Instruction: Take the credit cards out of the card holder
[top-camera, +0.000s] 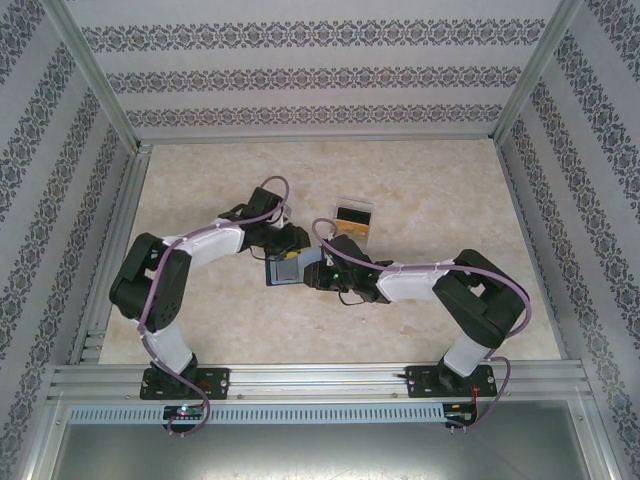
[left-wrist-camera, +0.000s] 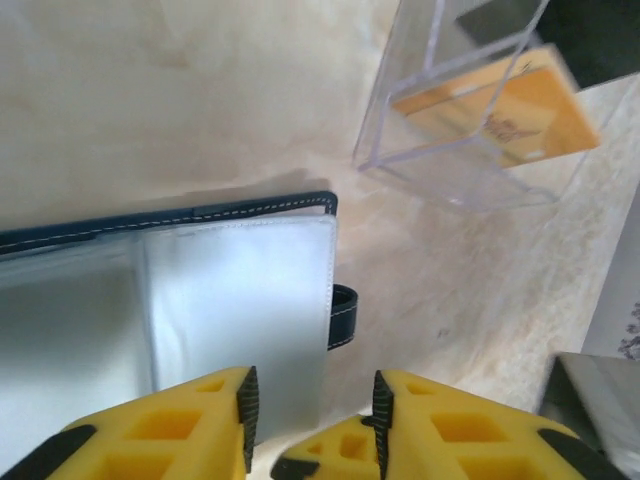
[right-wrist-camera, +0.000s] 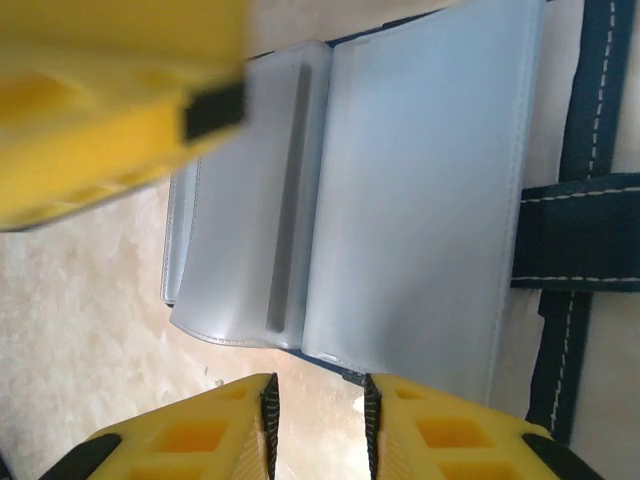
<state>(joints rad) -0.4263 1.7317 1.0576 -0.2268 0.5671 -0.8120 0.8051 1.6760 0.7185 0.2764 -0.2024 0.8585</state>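
Note:
The card holder (top-camera: 284, 271) lies open on the table between both arms, its two bluish-grey panels (left-wrist-camera: 240, 300) facing up and its navy tab (left-wrist-camera: 343, 315) sticking out sideways. No card shows in its panels (right-wrist-camera: 420, 220). A tan-orange credit card (left-wrist-camera: 520, 110) rests inside the clear plastic box (top-camera: 353, 216). My left gripper (left-wrist-camera: 312, 410) is open just above the holder's tab-side corner. My right gripper (right-wrist-camera: 318, 425) is open at the holder's front edge, with bare table between its fingers. A yellow fingertip of the right gripper shows low between the left fingers (left-wrist-camera: 220, 420).
The clear box (left-wrist-camera: 450, 100) stands just beyond the holder, toward the back right. Aluminium frame rails (top-camera: 320, 380) and patterned walls bound the beige table (top-camera: 430, 180). The two arms crowd the middle; open room lies at the back and the sides.

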